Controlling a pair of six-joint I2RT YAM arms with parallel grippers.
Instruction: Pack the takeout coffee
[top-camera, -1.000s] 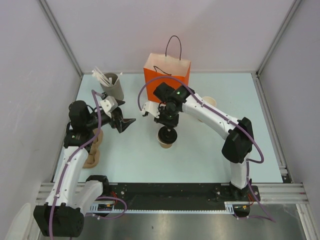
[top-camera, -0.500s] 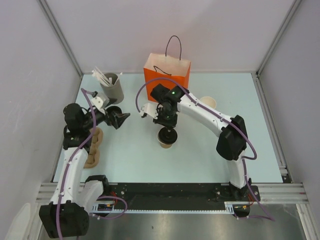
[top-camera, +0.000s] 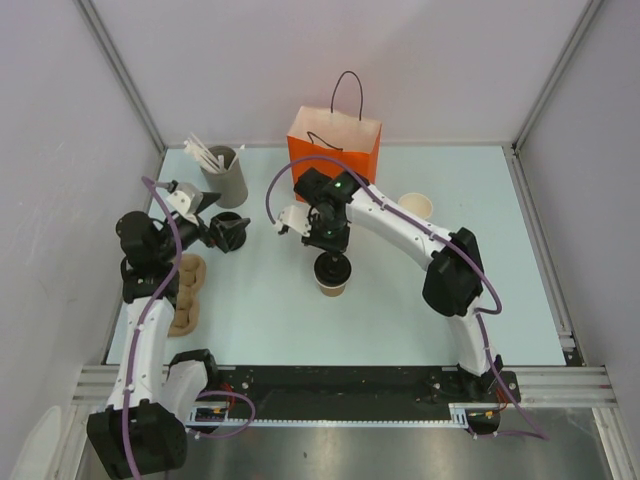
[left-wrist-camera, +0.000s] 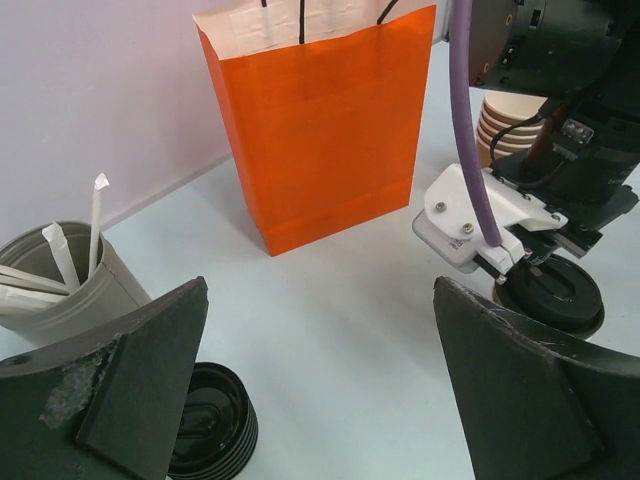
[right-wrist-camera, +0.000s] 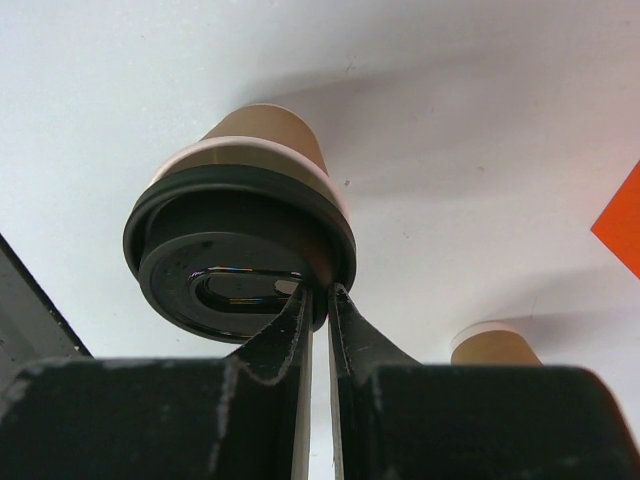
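The takeout coffee (top-camera: 333, 276), a tan paper cup under a black lid, stands mid-table in front of the orange paper bag (top-camera: 333, 150). My right gripper (top-camera: 331, 256) reaches down onto it. In the right wrist view its fingers (right-wrist-camera: 318, 292) are shut on the raised rim of the lid (right-wrist-camera: 240, 250), one tip inside the rim and one outside. From the left wrist the cup (left-wrist-camera: 555, 295) shows at the right, the bag (left-wrist-camera: 320, 120) behind it. My left gripper (top-camera: 232, 232) hangs wide open and holds nothing (left-wrist-camera: 320, 285), high above a stack of black lids (left-wrist-camera: 210, 420).
A grey holder with wrapped straws (top-camera: 225, 172) stands at the back left. A stack of lidless tan cups (top-camera: 415, 207) sits right of the bag. Brown sleeves (top-camera: 188, 290) lie along the left edge. White walls close in the table on three sides.
My left arm has drawn back to the left, carrying its open gripper over the lid stack. The right arm's elbow shifted left; its gripper and the cup stayed put.
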